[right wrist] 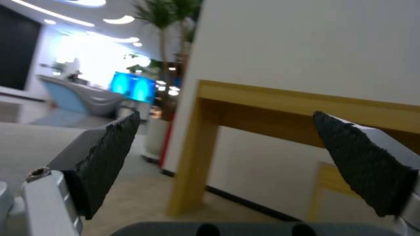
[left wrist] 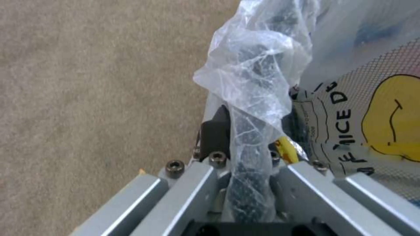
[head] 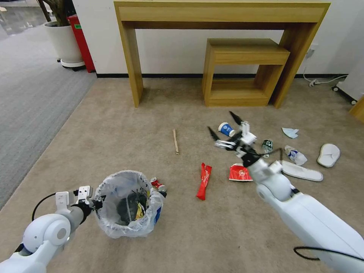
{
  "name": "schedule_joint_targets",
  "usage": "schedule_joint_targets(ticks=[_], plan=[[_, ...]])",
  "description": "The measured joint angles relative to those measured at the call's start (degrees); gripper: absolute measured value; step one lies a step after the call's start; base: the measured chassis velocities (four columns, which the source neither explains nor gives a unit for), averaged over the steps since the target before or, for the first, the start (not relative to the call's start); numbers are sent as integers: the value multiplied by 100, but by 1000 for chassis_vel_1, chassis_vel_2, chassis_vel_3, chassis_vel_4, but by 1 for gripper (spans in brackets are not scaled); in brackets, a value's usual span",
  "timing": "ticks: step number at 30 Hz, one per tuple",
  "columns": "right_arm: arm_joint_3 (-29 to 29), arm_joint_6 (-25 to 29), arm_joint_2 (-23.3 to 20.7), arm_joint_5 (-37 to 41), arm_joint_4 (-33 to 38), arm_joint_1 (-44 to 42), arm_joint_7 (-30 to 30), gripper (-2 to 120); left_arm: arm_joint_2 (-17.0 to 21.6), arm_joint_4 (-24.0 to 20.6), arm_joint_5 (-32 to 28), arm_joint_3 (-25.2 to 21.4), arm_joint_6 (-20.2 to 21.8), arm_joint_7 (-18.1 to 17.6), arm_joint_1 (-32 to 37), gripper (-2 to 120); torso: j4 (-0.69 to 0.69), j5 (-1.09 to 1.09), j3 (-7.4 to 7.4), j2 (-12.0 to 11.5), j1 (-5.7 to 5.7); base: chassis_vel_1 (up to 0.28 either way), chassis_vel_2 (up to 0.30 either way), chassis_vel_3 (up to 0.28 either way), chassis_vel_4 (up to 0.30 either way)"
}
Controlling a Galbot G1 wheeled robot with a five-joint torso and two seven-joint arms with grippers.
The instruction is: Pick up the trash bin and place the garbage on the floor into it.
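Littering floor: 2 slippers, 2 wrappers.

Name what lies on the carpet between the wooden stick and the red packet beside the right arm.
In the head view, a long red wrapper lies between the stick and the red packet; the carpet around it is bare.

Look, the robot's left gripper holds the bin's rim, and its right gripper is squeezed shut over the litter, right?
Not quite. The right gripper is wide open, as the right wrist view shows. The left gripper does hold the trash bin by its rim.
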Motion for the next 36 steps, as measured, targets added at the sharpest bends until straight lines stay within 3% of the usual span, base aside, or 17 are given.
schedule_joint_targets(ticks=[5, 13, 27, 36], plan=[[909, 0, 133, -101, -4, -571, 41, 100, -31, -61, -3, -139, -7, 24, 53, 0, 2, -1, 0, 0, 0, 0, 0, 0, 0], [1784, -26, 243, -191, -115, -1070, 209, 100, -31, -127, 3, -285, -24, 71, 109, 0, 2, 0, 0, 0, 0, 0, 0, 0, 0], [2298, 82, 298, -302, -563, -1506, 378, 100, -26, -171, 28, -484, -62, 171, 193, 0, 1, 1, 0, 0, 0, 0, 0, 0, 0], [2689, 232, 613, -462, -727, -1671, 390, 100, -83, -204, 73, -567, -75, 230, 240, 0, 1, -1, 0, 0, 0, 0, 0, 0, 0]])
